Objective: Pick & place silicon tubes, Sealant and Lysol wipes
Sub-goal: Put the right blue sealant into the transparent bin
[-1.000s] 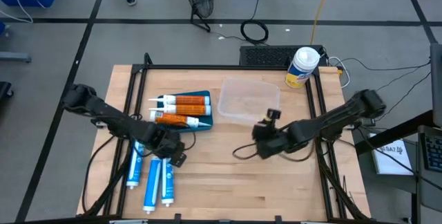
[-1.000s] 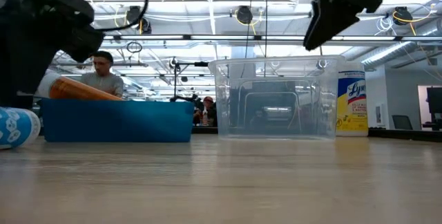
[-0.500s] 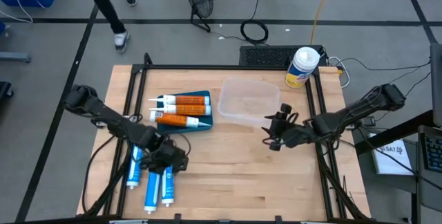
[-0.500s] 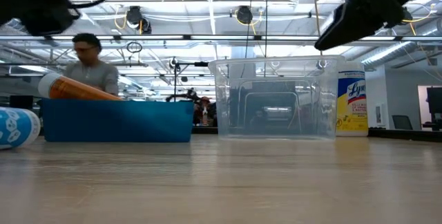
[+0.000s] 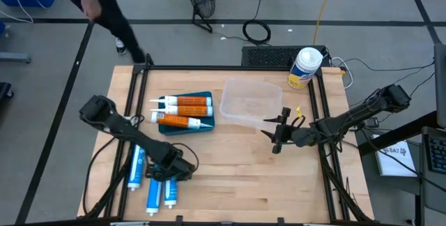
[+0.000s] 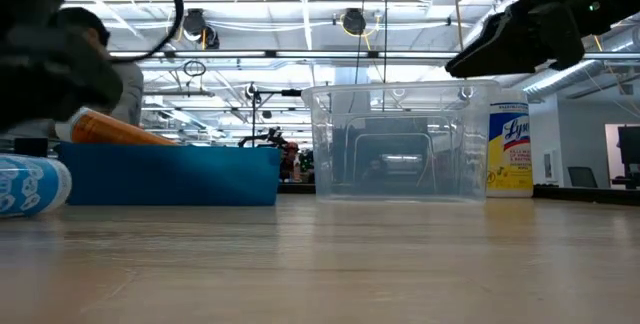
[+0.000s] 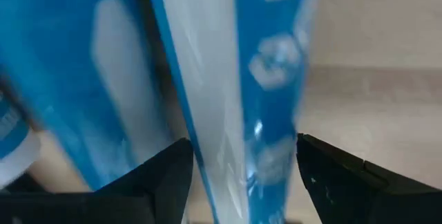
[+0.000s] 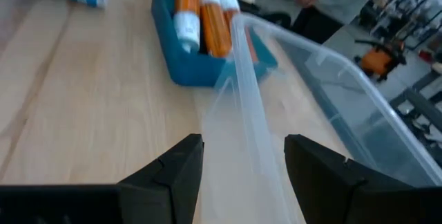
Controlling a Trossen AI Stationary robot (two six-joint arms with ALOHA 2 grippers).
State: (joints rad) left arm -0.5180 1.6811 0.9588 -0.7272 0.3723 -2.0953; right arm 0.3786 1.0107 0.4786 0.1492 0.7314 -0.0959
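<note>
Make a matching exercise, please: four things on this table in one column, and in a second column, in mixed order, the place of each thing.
Things:
1. Lysol wipes
2. orange tubes
3. blue tubes
4. clear plastic bin

Places:
A. lying flat on the wood, at the near left of the table
B. lying in the blue tray
C. standing at the far right corner of the table
D. at the far middle of the table, right of the tray

Pairs: 1-C, 2-B, 3-A, 4-D
</note>
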